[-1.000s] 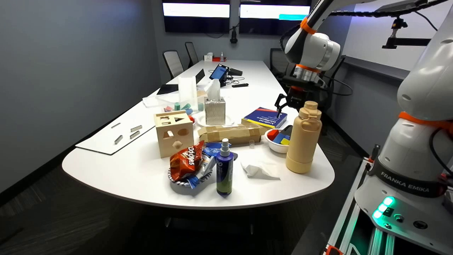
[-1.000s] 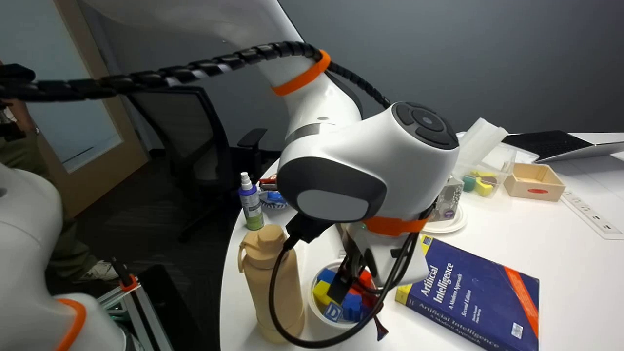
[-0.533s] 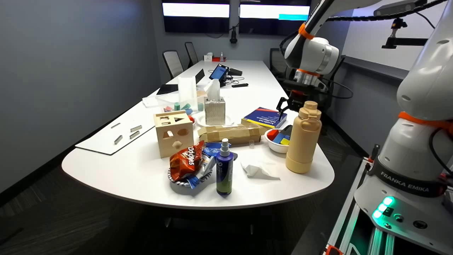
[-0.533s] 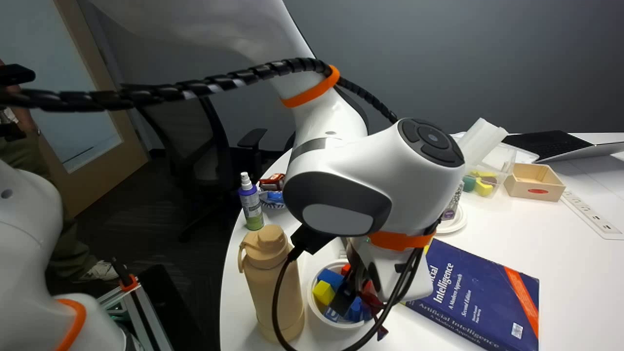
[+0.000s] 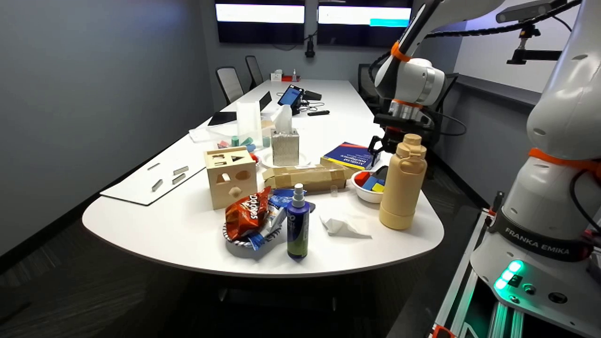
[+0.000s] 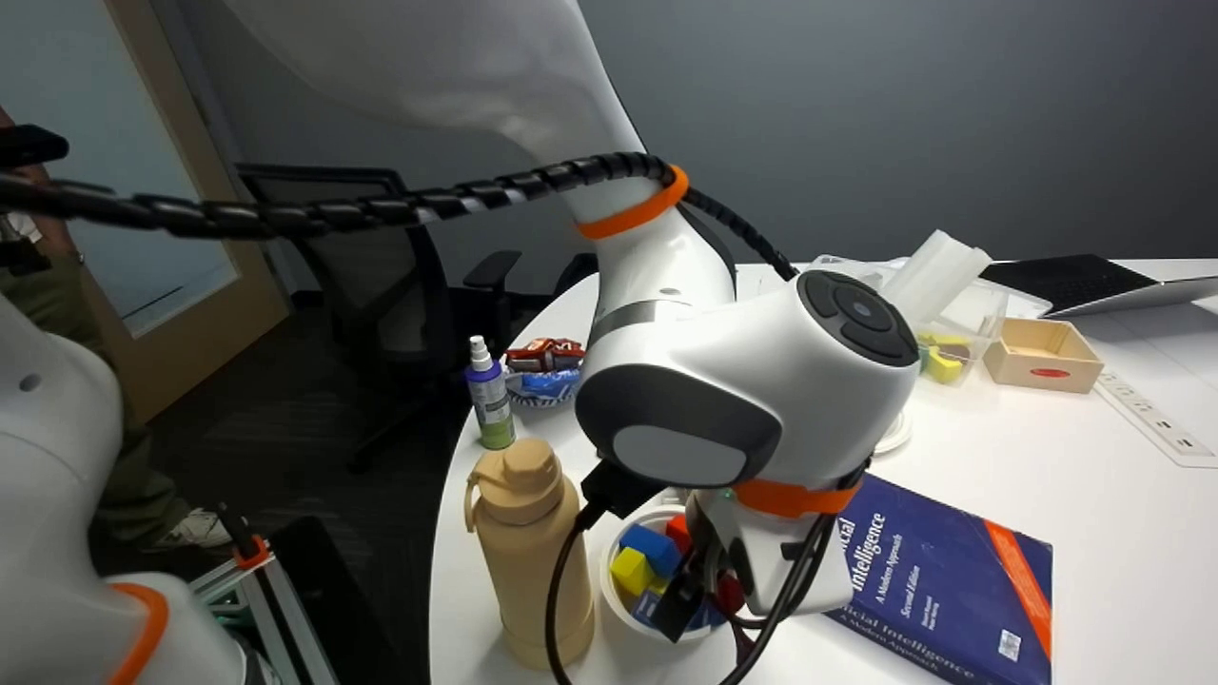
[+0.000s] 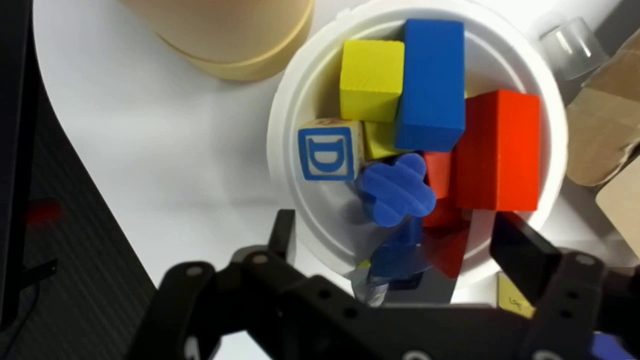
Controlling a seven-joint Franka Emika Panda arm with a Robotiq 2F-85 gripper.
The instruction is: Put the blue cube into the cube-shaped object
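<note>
The blue cube [image 7: 433,82], a blue block that looks longish in the wrist view, lies in a white bowl [image 7: 554,120] among other blocks. It also shows in the exterior views [image 5: 369,183] [image 6: 650,545]. My gripper [image 7: 397,237] is open and empty above the bowl's edge, with its fingers wide apart. A blue flower-shaped block [image 7: 398,189] lies just ahead of the gap between them, and the blue cube lies farther off. The cube-shaped object, a pale wooden box [image 5: 233,180] with cut-out holes, stands across the table in an exterior view. The arm hides one fingertip.
A tall tan bottle [image 5: 404,188] stands close beside the bowl. A blue book [image 6: 937,580] and a cardboard package [image 5: 307,178] lie near it. A snack basket [image 5: 253,220] and a spray bottle [image 5: 298,223] stand near the wooden box. A tissue box [image 5: 285,148] is behind.
The arm has come down, and the gripper is lower over the bowl. In the exterior views it has shifted slightly down. The bowl and blocks look unmoved.
</note>
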